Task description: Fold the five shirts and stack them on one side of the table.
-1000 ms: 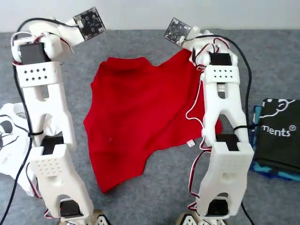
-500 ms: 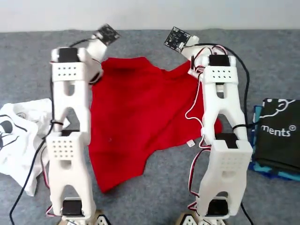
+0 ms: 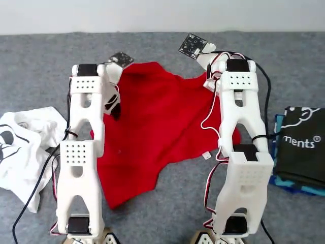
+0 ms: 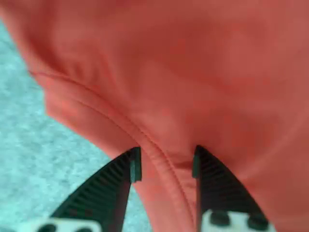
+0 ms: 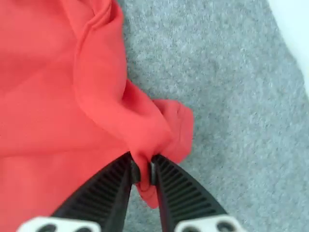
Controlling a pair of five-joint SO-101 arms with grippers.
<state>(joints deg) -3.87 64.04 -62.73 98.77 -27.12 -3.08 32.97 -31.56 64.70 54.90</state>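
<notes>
A red shirt (image 3: 157,122) lies spread and rumpled on the grey table (image 3: 172,203) between the two arms. My left gripper (image 3: 112,105) is low over the shirt's left edge. In the left wrist view it (image 4: 164,164) stands open, its black fingers (image 4: 126,174) on either side of the stitched hem of the red shirt (image 4: 193,72). My right gripper (image 3: 209,71) is at the shirt's far right corner. In the right wrist view it (image 5: 143,171) is shut, pinching a bunched fold of the red shirt (image 5: 48,96) over the grey table (image 5: 231,96).
A crumpled white shirt (image 3: 20,147) with dark print lies at the table's left edge. A folded dark shirt (image 3: 302,145) sits on a blue one (image 3: 304,188) at the right edge. Bare grey surface runs along the far side and between the arm bases.
My left arm has swung in from the far left and come down onto the red shirt's left edge. The right arm has barely moved and keeps its hold.
</notes>
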